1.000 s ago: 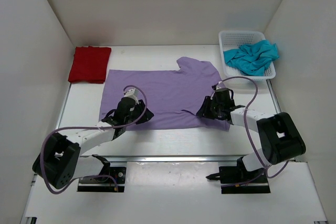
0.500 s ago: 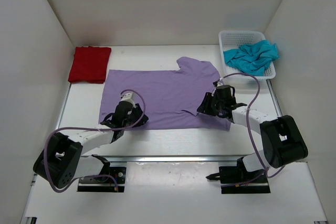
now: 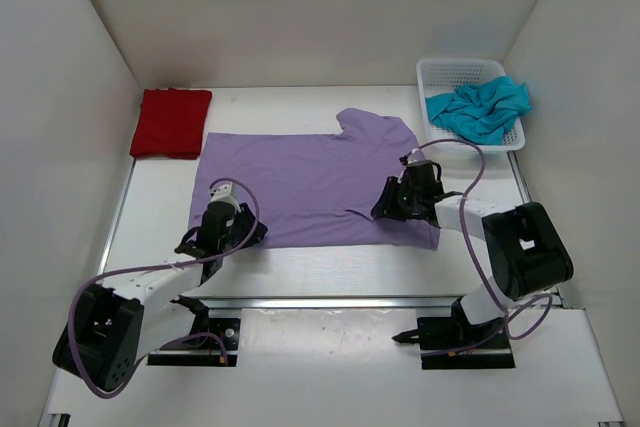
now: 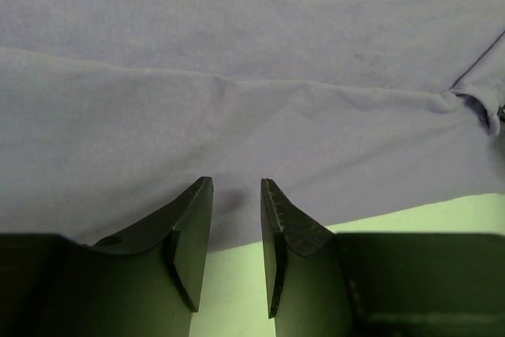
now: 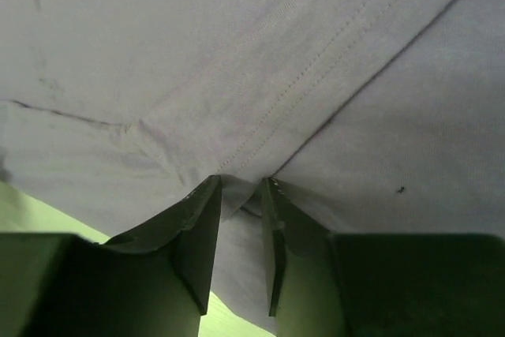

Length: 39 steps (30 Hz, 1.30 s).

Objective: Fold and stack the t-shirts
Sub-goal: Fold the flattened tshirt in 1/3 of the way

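No writing, label, brand, number or sign can be read in any view (the seam stitching seen up close is plain thread, not lettering).
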Each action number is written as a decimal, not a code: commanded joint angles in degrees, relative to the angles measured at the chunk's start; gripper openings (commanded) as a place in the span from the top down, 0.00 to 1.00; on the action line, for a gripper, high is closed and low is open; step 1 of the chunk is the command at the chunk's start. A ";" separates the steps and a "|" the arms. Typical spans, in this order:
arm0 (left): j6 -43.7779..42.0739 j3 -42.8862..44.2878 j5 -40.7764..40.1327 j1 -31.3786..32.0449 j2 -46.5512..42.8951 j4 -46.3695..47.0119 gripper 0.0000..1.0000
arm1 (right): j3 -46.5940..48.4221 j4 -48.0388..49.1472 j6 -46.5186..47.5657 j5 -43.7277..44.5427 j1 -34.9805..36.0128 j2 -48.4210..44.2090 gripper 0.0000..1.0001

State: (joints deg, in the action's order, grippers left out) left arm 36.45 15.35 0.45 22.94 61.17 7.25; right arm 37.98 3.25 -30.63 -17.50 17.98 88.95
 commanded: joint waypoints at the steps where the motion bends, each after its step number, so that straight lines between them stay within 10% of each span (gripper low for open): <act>1: -0.15 -1.11 0.61 0.00 -1.57 -0.56 0.58 | 2.97 2.12 -0.74 0.36 0.74 0.96 0.75; 9: 0.47 0.47 1.66 0.97 -1.66 0.23 0.58 | 13.51 0.71 -1.62 -1.67 2.15 7.98 0.93; 17: 1.70 2.66 1.58 3.34 -1.31 0.75 0.58 | 25.56 -3.06 -1.10 -1.31 4.26 13.54 0.82; 28: 1.87 4.25 1.14 5.80 1.49 2.07 0.58 | 4.41 -3.86 1.81 5.73 2.68 -4.38 0.78; 39: 2.14 5.48 0.34 7.91 4.84 3.30 0.59 | 3.59 -1.13 1.45 1.23 0.92 -0.01 0.70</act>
State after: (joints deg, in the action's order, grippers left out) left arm 38.44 19.25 1.58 30.52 66.32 9.10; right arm 40.91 -0.62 -29.15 -15.49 18.68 88.14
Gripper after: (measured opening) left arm 0.407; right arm 0.304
